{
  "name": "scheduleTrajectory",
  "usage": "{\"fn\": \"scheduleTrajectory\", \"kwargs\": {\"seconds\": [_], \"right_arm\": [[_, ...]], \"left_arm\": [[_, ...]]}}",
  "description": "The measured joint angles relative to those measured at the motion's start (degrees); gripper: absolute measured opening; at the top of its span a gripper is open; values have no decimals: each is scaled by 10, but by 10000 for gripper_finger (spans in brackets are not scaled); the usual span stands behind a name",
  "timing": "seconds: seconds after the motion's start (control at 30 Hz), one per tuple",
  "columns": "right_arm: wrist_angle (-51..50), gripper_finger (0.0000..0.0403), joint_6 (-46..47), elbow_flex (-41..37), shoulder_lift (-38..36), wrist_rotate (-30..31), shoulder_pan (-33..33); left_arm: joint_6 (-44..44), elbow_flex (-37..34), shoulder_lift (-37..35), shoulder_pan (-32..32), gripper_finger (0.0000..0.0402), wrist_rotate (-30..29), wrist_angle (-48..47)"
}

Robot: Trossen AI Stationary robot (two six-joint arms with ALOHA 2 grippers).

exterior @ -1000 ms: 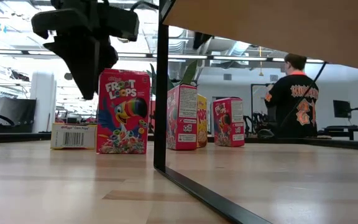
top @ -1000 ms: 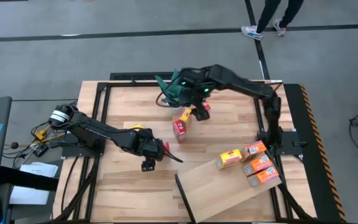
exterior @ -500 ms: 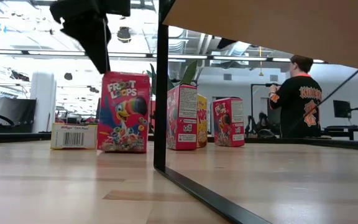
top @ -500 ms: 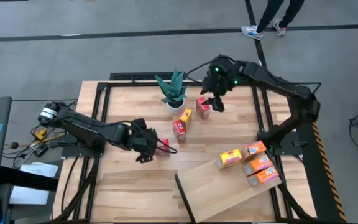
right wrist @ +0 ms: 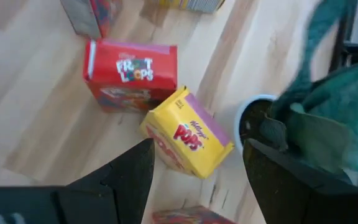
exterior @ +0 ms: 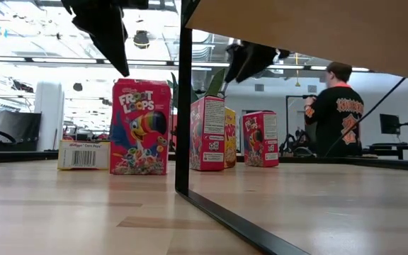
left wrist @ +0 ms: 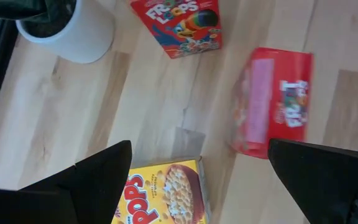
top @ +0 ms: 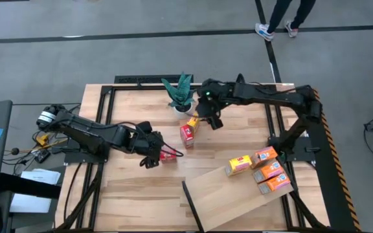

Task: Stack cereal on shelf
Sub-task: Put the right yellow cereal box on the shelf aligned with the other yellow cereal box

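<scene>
My left gripper [top: 151, 157] is open and raised near the table's middle left. Below it a yellow Pops box [left wrist: 166, 193] lies flat, and a red Froot Loops box [top: 168, 154] stands on its base beside it. My right gripper [top: 210, 119] is open and hovers near the far middle, above a yellow Pops box [right wrist: 188, 140] and a red Froot Loops box [right wrist: 132, 74]. In the low view both grippers, left [exterior: 108, 42] and right [exterior: 250, 60], hang clear above the boxes. The pale shelf board [top: 228, 197] carries several orange and yellow boxes [top: 264, 169] at its right end.
A green plant in a white pot [top: 181, 103] stands just beyond the boxes under my right gripper. The shelf's dark edge [exterior: 183, 106] crosses the low view. Another red box [exterior: 261, 138] stands farther right. A person [exterior: 338, 106] is in the room behind the table.
My left gripper has risen. My right gripper moved a little to the right, then came back left and lower over the yellow and red boxes. The boxes have stayed where they were.
</scene>
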Motion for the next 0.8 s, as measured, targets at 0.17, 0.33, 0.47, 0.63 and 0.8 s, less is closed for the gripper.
{"fn": "scheduleTrajectory", "kwargs": {"seconds": [0.17,0.33,0.47,0.63,0.8], "right_arm": [[2,270,-39,32,47,6,10],[-10,270,-59,67,91,20,13],[-31,270,-58,77,116,27,13],[-60,270,-59,79,119,33,12],[-63,270,-49,79,115,33,12]], "left_arm": [[-11,0,0,2,368,3,0],[-16,0,0,3,368,3,-1],[-17,0,0,3,368,3,-6],[-27,-2,0,3,368,3,-14],[-26,-2,0,3,368,-2,-15]]}}
